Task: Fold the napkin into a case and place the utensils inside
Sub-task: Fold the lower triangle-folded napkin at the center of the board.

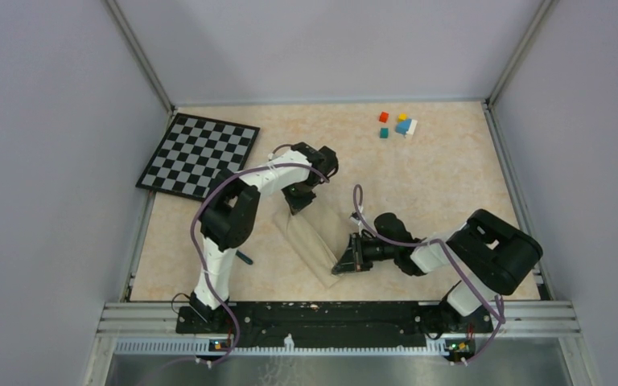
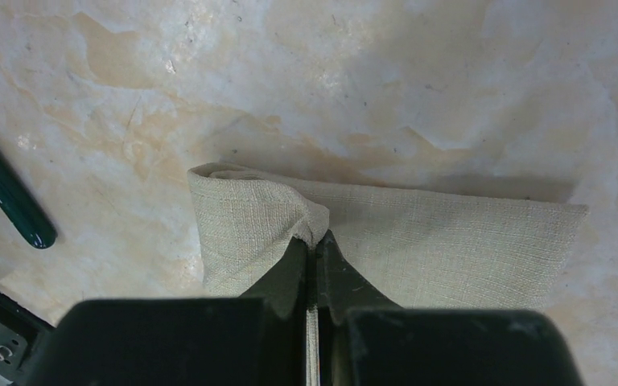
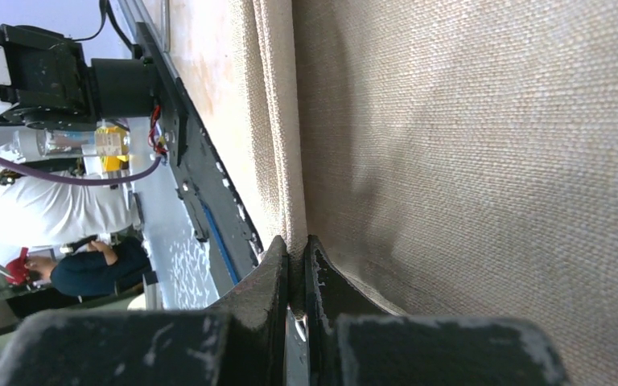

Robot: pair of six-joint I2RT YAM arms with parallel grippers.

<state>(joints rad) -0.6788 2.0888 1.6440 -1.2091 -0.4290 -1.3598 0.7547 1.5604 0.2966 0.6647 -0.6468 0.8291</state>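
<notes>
The beige-tan napkin (image 1: 312, 241) lies partly spread flat, with a narrow folded strip along its left side, slanting from the table's middle toward the near edge. My left gripper (image 1: 298, 206) is shut on the strip's far end. In the left wrist view that gripper (image 2: 315, 240) pinches a small bunched corner of the cloth (image 2: 451, 241). My right gripper (image 1: 346, 259) is shut on the near end, and in its wrist view (image 3: 298, 245) a fold edge of the cloth (image 3: 491, 161) sits between the jaws. One utensil with a teal-green handle (image 1: 244, 258) (image 2: 4, 193) lies left of the napkin. Other utensils are out of view.
A black-and-white checkerboard (image 1: 199, 154) lies at the far left of the table. Several small coloured cubes (image 1: 398, 125) sit at the far right. The black base rail (image 1: 314, 314) runs along the near edge, close to the right gripper.
</notes>
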